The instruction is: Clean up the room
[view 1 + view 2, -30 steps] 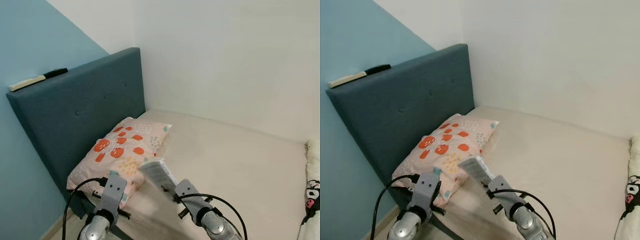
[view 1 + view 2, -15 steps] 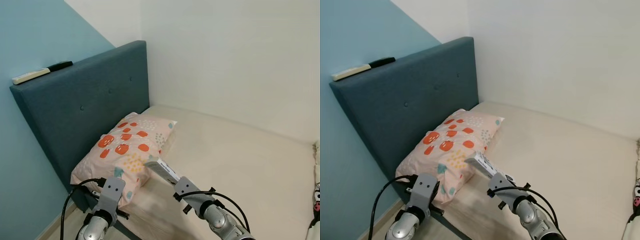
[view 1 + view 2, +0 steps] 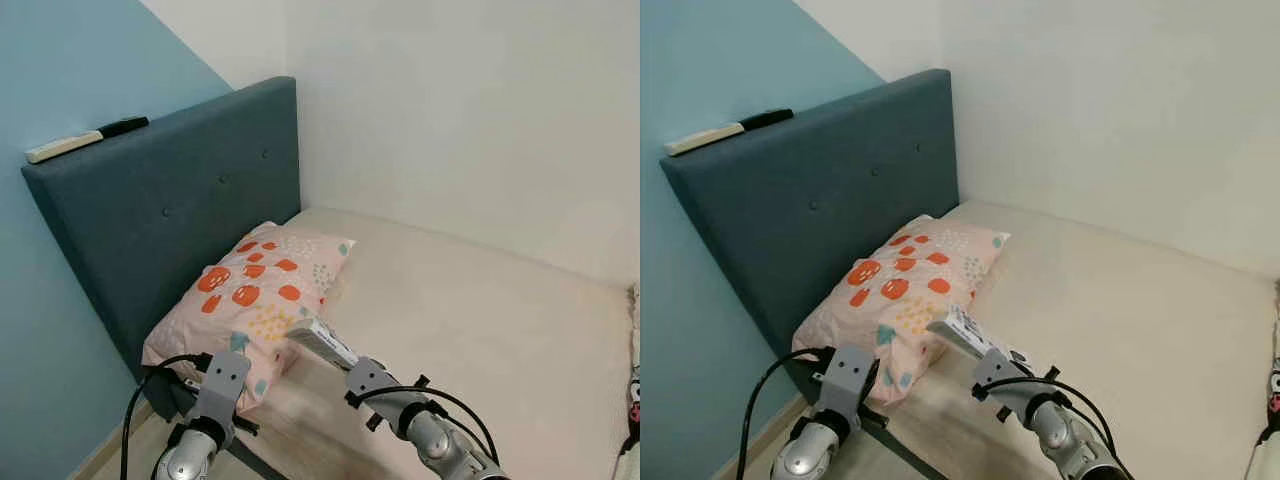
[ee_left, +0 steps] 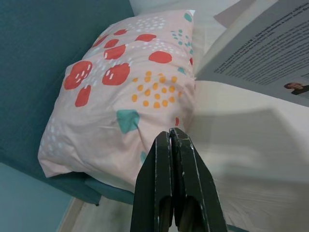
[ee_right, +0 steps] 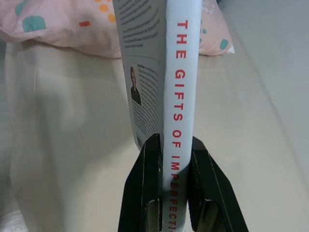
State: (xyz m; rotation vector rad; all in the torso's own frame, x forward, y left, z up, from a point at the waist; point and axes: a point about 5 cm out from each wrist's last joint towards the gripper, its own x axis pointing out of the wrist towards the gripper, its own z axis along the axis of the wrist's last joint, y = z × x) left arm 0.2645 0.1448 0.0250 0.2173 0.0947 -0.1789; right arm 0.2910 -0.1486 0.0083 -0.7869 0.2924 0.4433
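Right claw (image 5: 176,145) is clamped on just the book (image 3: 322,342) spine end away from the pillow (image 3: 250,300); could slip. Left claw (image 4: 171,145) clenched empty.

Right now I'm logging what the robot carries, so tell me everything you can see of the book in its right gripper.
The book is a slim paperback with a white spine printed in red capitals, reading "THE GIFTS OF IMPERFECTI" before the picture's edge cuts off the rest. Its grey back cover carries small text and a small portrait photo. The right gripper is shut on the spine end, one black finger on each cover. The book is held out over the cream mattress, its far end near the spotted pillow; whether it touches either cannot be told.
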